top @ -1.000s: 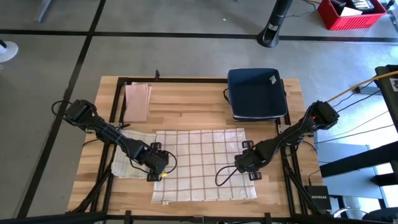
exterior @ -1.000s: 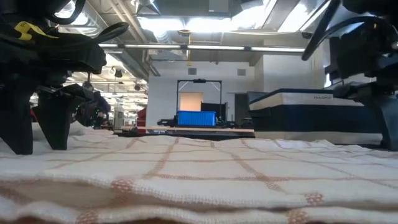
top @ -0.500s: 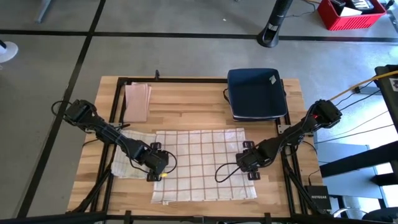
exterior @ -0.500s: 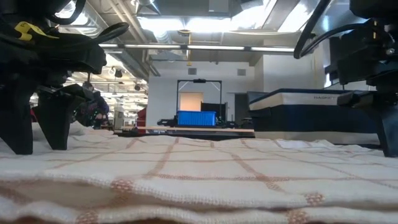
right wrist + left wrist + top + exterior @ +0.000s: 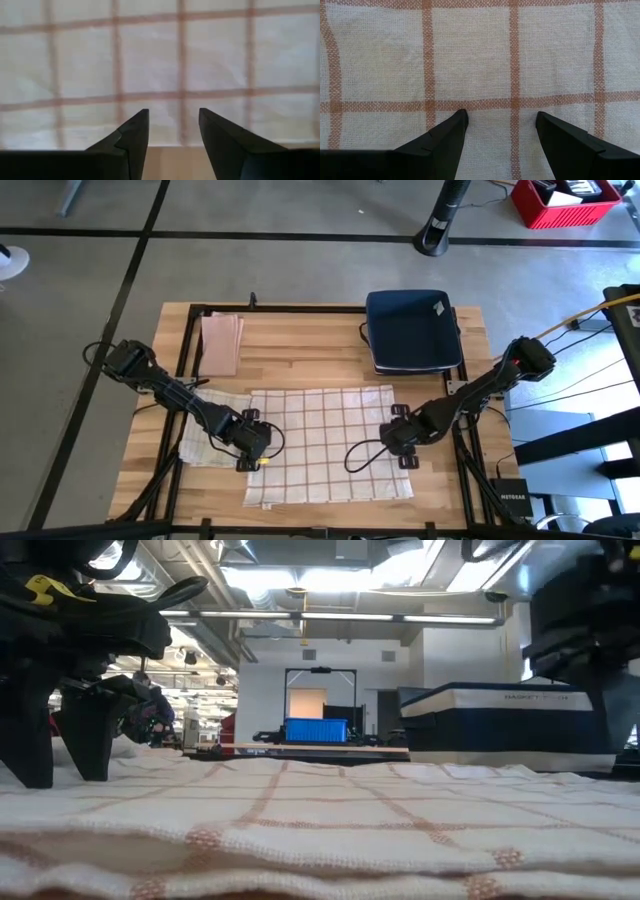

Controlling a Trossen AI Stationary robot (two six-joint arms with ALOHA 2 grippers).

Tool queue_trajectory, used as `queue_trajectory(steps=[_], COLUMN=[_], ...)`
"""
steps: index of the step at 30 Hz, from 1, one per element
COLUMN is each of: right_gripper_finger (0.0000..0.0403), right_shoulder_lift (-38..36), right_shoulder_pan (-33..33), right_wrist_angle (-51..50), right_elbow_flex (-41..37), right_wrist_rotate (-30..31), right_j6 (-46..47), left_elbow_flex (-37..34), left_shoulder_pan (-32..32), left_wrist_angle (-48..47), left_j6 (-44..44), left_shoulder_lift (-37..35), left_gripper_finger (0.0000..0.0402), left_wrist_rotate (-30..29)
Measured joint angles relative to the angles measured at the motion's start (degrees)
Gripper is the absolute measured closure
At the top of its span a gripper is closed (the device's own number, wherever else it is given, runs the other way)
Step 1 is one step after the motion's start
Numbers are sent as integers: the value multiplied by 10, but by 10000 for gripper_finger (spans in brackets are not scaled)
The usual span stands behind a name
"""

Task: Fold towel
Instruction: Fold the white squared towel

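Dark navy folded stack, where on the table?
High view: the dark navy folded stack sits at the table's far right corner, just beyond the white checked towel and right of the folded beige cloth.

Little is showing as readable — white lettering "NETGEAR" is sitting on a small black box at the table's edge behind the right arm. Faint letters are running along the dark blue flat case — too blurred to read.

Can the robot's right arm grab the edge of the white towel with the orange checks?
Probably yes. The right end effector is open, right above the white checked cloth towel's right edge, with nothing lying between them.
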Motion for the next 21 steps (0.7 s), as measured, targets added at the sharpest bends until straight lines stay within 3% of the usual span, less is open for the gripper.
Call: queue_trajectory(steps=[5, 11, 21], right_gripper_finger=[193, 141, 161], right_shoulder_lift=[-4, 1, -2], right_shoulder_pan=[-1, -12, -12], right_wrist_angle=[-5, -3, 94], right_elbow_flex=[-1, -28, -107], right_wrist_rotate=[40, 23, 34], right_j6=[-1, -7, -13], left_elbow_flex=[0, 0, 1], left_shoulder_pan=[0, 0, 0], left_wrist_angle=[0, 0, -1], left_j6=[0, -3, -1], left_shoulder_lift=[0, 0, 0], left_gripper_finger=[164, 164, 164], left_wrist_rotate=[0, 0, 1])
